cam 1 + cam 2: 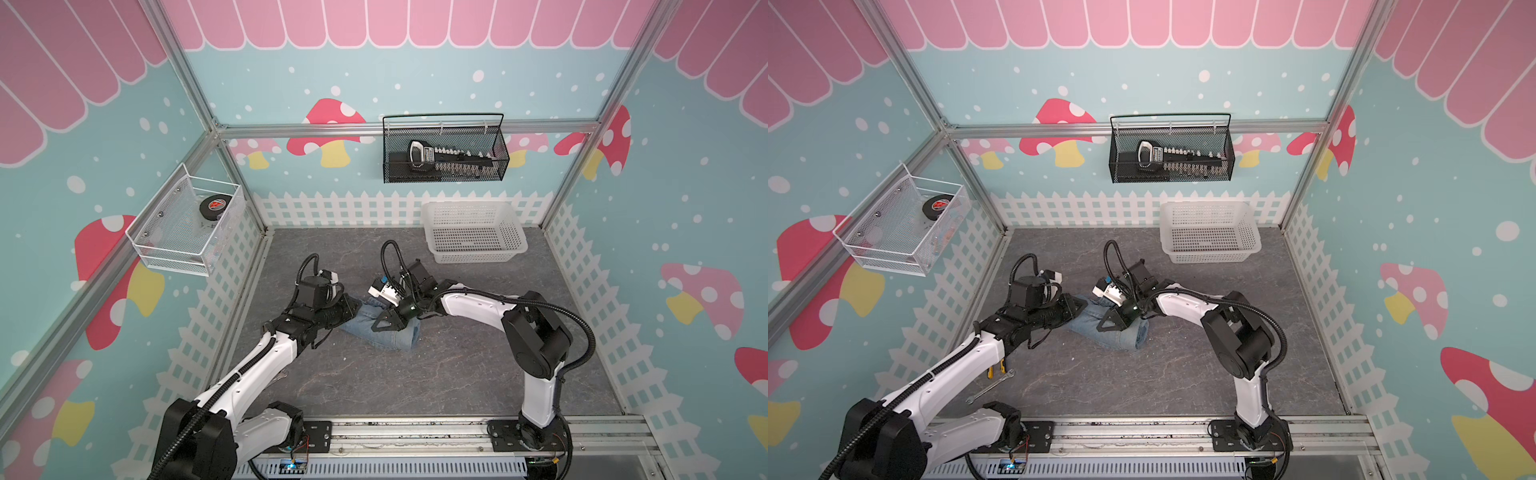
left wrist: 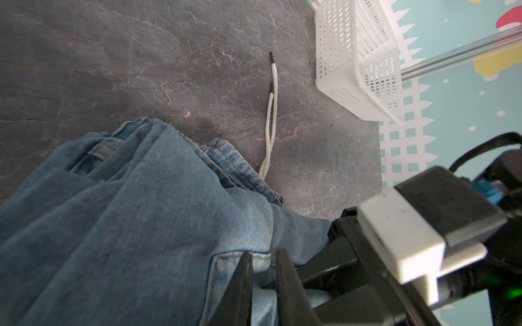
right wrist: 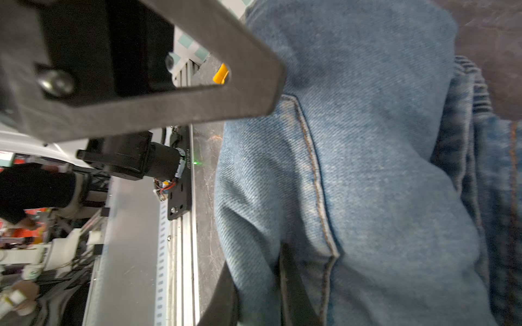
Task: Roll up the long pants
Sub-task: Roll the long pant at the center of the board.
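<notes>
**Grey table, 2 grippers biting the long pants**

Mid-table they sit, a bunched lump, likely soft and floppy. Left gripper pinches a fold; right gripper is clamped on denim by a seam, probably the firmest hold. Only the left wrist view catches the white drawstring trailing toward the basket.

At six o'clock the right gripper pinches a fold of the long pants! Denim bulges toward three o'clock.
</notes>
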### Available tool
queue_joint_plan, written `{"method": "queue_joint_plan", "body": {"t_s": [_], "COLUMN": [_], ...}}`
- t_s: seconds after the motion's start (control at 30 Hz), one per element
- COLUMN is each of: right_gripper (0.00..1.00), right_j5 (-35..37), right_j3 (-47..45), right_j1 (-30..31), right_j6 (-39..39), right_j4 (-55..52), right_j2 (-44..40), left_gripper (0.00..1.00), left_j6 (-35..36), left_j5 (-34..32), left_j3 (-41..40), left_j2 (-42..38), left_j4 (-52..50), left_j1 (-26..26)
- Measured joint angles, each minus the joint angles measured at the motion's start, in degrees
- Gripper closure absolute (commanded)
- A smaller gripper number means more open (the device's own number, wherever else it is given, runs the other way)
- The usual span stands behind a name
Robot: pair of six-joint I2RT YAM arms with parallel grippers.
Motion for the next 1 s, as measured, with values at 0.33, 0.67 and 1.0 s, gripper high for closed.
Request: {"method": "queue_joint_plan", "body": {"t_s": [0.33, 0.67, 1.0], "right_gripper": [0.58, 0.38, 0.19], "right_j5": [6.05, 18.29, 34.84], "right_j3": [-11.32, -21.7, -19.02], "right_j1": [3.19, 10.71, 20.87], "right_j6": [-2.91, -13.11, -26.25], "right_j4": [9.05, 20.59, 30.51], "right_j2": [-10.91, -18.34, -5.53], "left_gripper": [0.82, 0.83, 0.83], "left_j6": [-0.17, -0.94, -1.01], "left_j5": [0.68, 3.8, 5.31], "left_j3": [0.76, 0.83, 0.83], "left_j2": [0.7, 1.07, 1.07], "left_j4": [0.09, 0.85, 0.87], "left_j1": [0.04, 0.81, 1.11]}}
